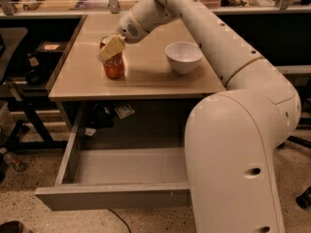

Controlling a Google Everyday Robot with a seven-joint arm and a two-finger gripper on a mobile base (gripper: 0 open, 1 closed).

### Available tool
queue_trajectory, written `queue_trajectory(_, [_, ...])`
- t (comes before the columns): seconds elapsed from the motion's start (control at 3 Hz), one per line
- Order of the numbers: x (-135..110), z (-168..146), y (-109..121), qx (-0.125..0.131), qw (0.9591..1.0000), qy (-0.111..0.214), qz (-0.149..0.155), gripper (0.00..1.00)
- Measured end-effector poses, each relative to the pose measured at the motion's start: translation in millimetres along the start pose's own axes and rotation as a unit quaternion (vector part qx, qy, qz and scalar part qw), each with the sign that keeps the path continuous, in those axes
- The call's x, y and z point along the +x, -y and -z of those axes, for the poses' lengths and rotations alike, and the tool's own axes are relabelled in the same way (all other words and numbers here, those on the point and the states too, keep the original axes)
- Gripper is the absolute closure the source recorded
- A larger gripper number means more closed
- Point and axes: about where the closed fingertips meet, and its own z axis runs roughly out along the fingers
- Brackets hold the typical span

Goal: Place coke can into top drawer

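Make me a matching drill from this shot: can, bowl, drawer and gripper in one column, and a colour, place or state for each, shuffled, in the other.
Column one:
1. can
2. bowl
3. drawer
4. gripper

Column two:
A. grey, pulled open
B. at the can's top
C. red, upright on the table
D. white, on the table

Pairs: 1-C, 2-D, 3-A, 4-B
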Motion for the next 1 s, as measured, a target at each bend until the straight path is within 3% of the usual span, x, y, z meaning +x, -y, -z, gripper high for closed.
queue_trajectory(0.67, [0.0, 0.0, 0.0, 0.000, 1.0000, 0.000, 0.000, 0.88])
queue_trajectory(1.0, [-2.5, 7.1, -3.6, 0.005, 1.0000, 0.000, 0.005, 1.00])
